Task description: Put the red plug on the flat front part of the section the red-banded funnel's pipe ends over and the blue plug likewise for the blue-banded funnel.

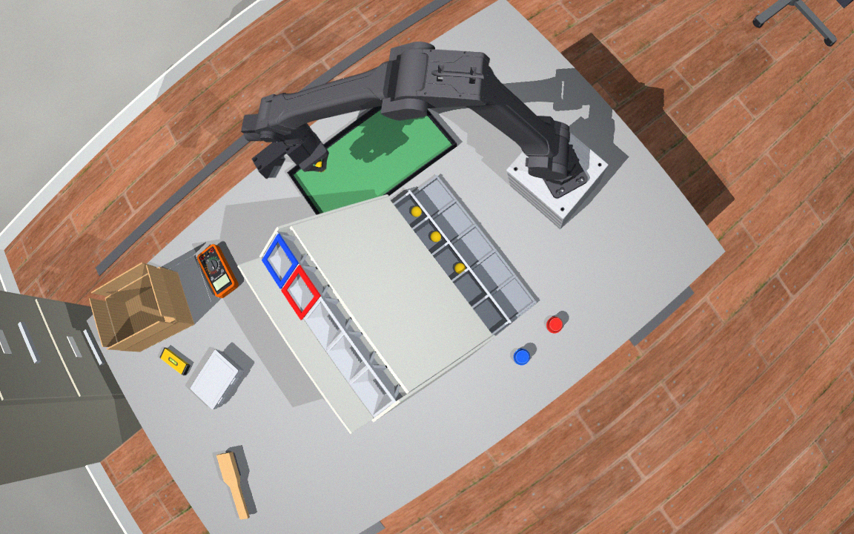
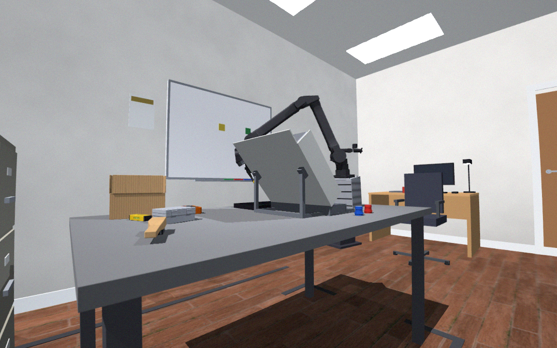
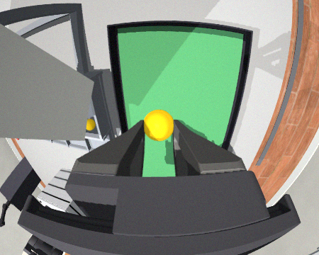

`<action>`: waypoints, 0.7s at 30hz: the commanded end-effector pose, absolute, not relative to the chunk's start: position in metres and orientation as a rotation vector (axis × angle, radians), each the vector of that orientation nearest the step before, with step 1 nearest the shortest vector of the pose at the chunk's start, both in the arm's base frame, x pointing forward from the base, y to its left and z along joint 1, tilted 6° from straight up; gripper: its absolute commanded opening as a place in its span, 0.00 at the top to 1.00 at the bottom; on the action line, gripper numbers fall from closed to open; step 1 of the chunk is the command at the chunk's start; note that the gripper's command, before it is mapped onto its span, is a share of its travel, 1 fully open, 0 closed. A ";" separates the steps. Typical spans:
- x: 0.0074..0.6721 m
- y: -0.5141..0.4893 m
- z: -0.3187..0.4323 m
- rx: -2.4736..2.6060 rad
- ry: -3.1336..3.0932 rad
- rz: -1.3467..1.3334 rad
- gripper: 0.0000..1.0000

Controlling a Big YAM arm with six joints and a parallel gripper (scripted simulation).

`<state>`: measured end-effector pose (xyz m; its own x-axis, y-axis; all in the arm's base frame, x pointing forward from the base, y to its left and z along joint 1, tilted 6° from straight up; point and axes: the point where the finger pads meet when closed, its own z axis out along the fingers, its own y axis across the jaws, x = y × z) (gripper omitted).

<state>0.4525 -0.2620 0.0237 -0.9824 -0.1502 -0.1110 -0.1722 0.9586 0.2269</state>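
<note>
My gripper (image 3: 159, 126) is shut on a yellow marble (image 3: 159, 125) and holds it above the near end of the green tray (image 3: 181, 81); the marble also shows in the top view (image 1: 316, 162). The blue-banded funnel (image 1: 279, 259) and the red-banded funnel (image 1: 300, 291) sit at the top of the slanted cover (image 1: 390, 279). Three yellow marbles (image 1: 435, 236) lie in the first three sections of the row below the cover. The red plug (image 1: 554, 324) and the blue plug (image 1: 522, 356) stand on the table near the row's far end.
A cardboard box (image 1: 139, 306), a multimeter (image 1: 217, 269), a small yellow level (image 1: 173, 359), a grey case (image 1: 214, 378) and a wooden block (image 1: 233, 483) lie on the table left of the cover. The arm's base (image 1: 560, 178) stands right of the tray.
</note>
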 end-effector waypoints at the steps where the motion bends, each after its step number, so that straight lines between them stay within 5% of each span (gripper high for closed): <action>1: 0.461 -0.274 0.030 -0.261 3.003 0.345 1.00; 21: 0.462 -0.274 0.030 -0.267 3.004 0.346 1.00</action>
